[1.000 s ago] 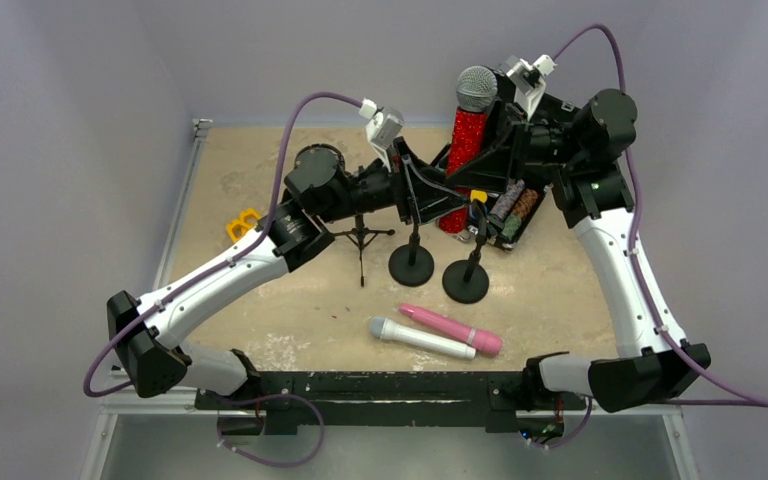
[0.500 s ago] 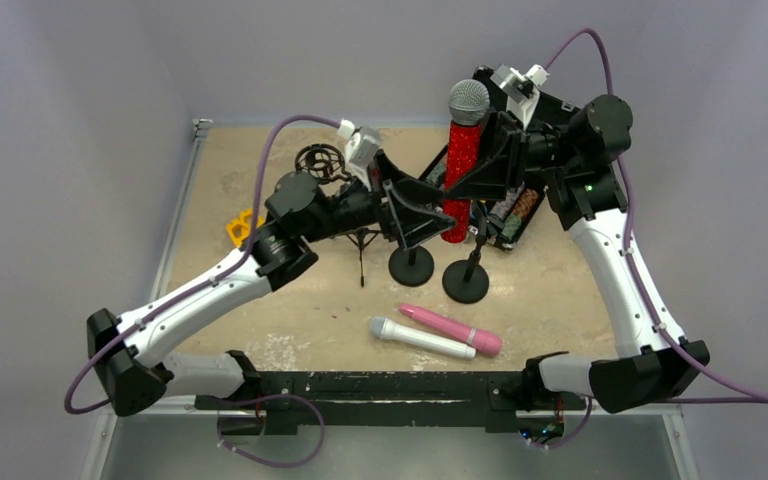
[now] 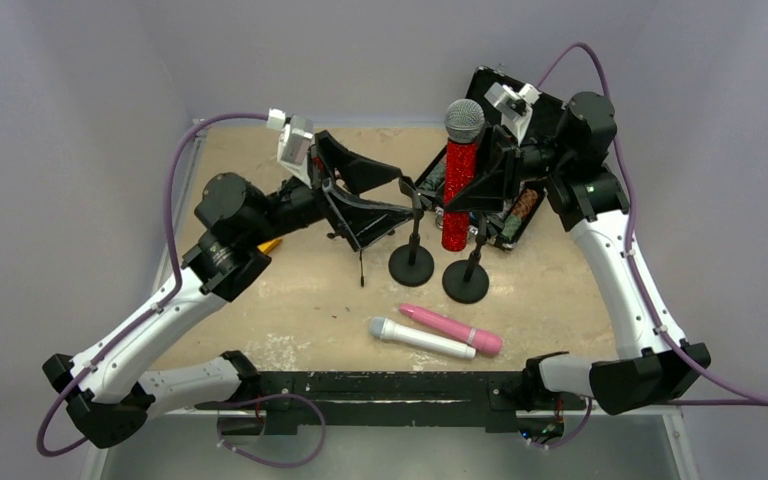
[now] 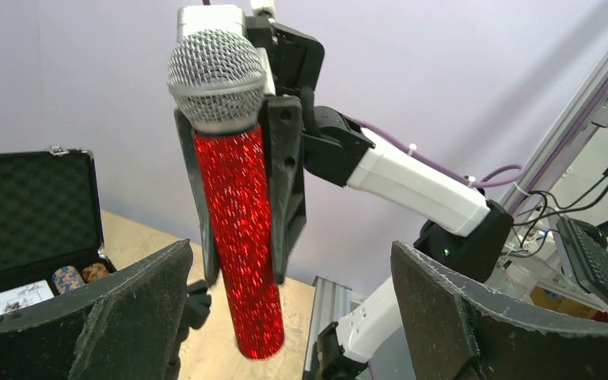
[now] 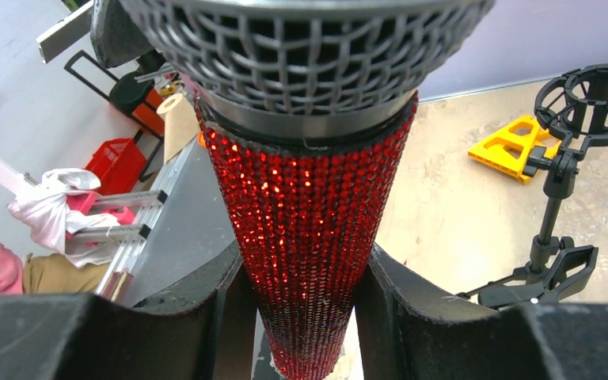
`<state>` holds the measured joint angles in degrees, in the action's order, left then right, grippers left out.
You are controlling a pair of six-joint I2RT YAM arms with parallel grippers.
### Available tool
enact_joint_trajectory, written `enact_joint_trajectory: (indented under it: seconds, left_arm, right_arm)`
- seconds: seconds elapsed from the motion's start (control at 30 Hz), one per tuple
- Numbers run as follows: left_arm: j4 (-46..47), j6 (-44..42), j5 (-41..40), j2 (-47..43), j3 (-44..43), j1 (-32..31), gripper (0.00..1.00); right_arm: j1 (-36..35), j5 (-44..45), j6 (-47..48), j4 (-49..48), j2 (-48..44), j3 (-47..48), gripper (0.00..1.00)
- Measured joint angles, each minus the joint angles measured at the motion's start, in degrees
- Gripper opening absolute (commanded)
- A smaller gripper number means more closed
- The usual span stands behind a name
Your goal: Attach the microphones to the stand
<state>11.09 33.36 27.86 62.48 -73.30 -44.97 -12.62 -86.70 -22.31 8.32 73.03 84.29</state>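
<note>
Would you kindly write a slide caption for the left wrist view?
Right gripper holds the glittery red microphone upright, seen between the left gripper's open fingers.

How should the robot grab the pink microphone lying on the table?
Grip its middle, coming straight down from above, I'd guess. The pink microphone lies flat, so only its top and sides are free. The white microphone lies close along its near side, seemingly touching toward the right end, so grip a bit left, where the gap looks wider.
</note>
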Motion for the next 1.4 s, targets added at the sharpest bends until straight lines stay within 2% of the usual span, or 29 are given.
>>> enact_joint_trajectory:
  seconds: [0.23, 0.33, 0.5, 0.8, 0.9, 1.0, 1.03, 1.07, 1.1, 1.17, 1.2, 1.23, 1.3, 1.33, 1.4]
  left_arm:
    - [-0.9, 0.5, 1.2, 13.5, -10.4, -0.3, 0.95]
    - [-2.1, 0.8, 1.6, 17.8, -12.8, -0.9, 0.90]
    - [-2.1, 1.6, 2.5, 20.7, -15.2, -2.1, 0.78]
    - [0.0, 2.2, 3.9, 22.2, -17.6, -2.3, 0.67]
    - [0.2, 2.0, 4.3, 22.4, -17.7, -2.4, 0.56]
    - [0.4, 2.1, 5.4, 23.1, -18.6, -2.4, 0.39]
    - [0.5, 2.0, 6.1, 23.3, -18.9, -2.4, 0.31]
    - [0.3, 2.0, 6.3, 23.4, -19.1, -2.4, 0.07]
    - [0.3, 2.1, 6.6, 23.5, -19.3, -2.4, 0.00]
    - [0.3, 2.1, 7.1, 23.7, -19.5, -2.4, 0.00]
    - [0.3, 2.1, 7.3, 23.8, -19.5, -2.4, 0.00]
    - [0.3, 2.1, 7.3, 23.8, -19.5, -2.4, 0.00]
    - [0.2, 2.0, 7.3, 23.6, -19.4, -2.4, 0.00]
    - [0.2, 1.9, 7.1, 23.4, -19.1, -2.4, 0.00]
    - [0.0, 1.9, 6.7, 22.2, -17.9, -2.0, 0.00]
  right_arm:
    - [-0.2, -0.1, 2.5, 1.6, -1.4, 0.0, 0.00]
    - [-0.2, 0.0, 3.0, 1.7, -1.8, -0.2, 0.00]
    - [-0.2, -0.1, 3.3, 2.1, -1.8, -0.4, 0.00]
    - [-0.6, -0.1, 3.4, 2.7, -1.9, -1.2, 0.00]
    - [-0.6, -0.1, 3.5, 2.8, -1.9, -1.2, 0.00]
    - [-0.6, 0.0, 3.5, 3.0, -1.9, -1.3, 0.00]
    - [-0.6, 0.2, 3.5, 3.1, -1.9, -1.4, 0.00]
    - [-0.6, 0.1, 3.5, 3.1, -1.9, -1.4, 0.00]
    - [-0.6, 0.2, 3.5, 3.1, -1.9, -1.4, 0.02]
    - [-0.6, 0.2, 3.5, 3.1, -1.9, -1.4, 0.10]
    - [-0.5, 0.2, 3.5, 3.1, -1.9, -1.5, 0.19]
    - [-0.5, 0.2, 3.6, 3.0, -1.9, -1.6, 0.33]
    - [-0.6, 0.2, 3.6, 3.0, -1.9, -1.8, 0.70]
    - [-0.6, 0.2, 3.8, 3.1, -1.9, -1.9, 0.81]
    - [-0.7, 0.2, 4.7, 4.1, -2.2, -2.1, 0.85]
